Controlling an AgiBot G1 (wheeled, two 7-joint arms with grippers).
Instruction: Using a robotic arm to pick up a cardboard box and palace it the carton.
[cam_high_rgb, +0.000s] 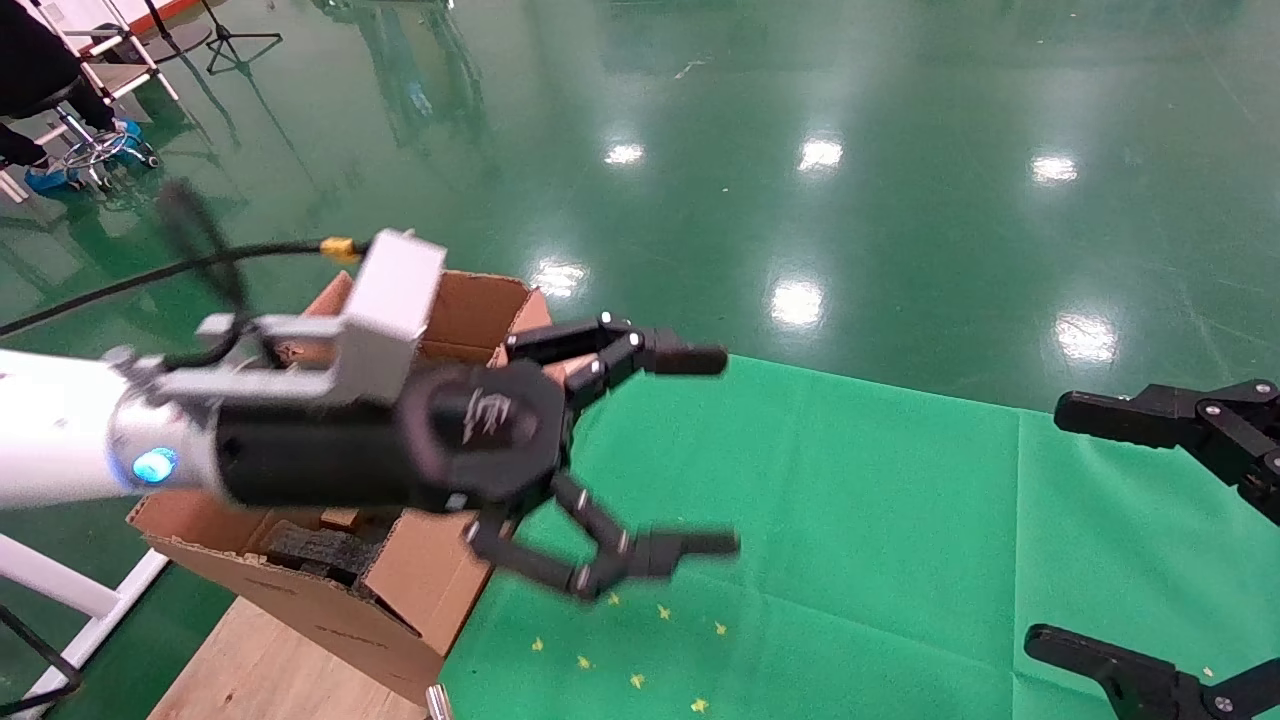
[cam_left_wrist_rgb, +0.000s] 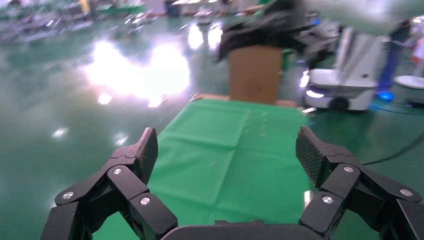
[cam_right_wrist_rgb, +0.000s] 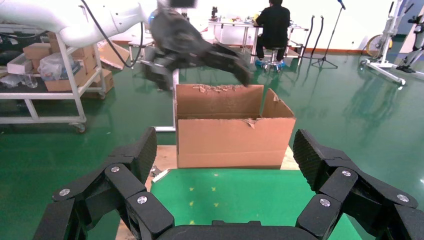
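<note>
The white robotic arm's left gripper (cam_high_rgb: 710, 450) hangs open and empty just above the right side of the carton (cam_high_rgb: 455, 300), its fingers pointing out over the green cloth (cam_high_rgb: 850, 520). The carton is large, brown and torn, with black foam (cam_high_rgb: 310, 550) inside. In the right wrist view the carton (cam_right_wrist_rgb: 232, 135) stands beyond the cloth with the left gripper (cam_right_wrist_rgb: 200, 45) above it. In its own view the left gripper (cam_left_wrist_rgb: 227, 150) holds nothing. The all-black right gripper (cam_high_rgb: 1075, 530) is open and empty at the cloth's right edge, as its own view (cam_right_wrist_rgb: 226, 150) also shows. The thin cardboard box is not in view.
The carton rests on a wooden board (cam_high_rgb: 260, 670) at the table's left. In the left wrist view a brown box (cam_left_wrist_rgb: 255, 72) and a white machine base (cam_left_wrist_rgb: 345, 85) stand past the cloth's far end. A seated person (cam_right_wrist_rgb: 272, 25) and shelves (cam_right_wrist_rgb: 50, 65) are beyond the carton.
</note>
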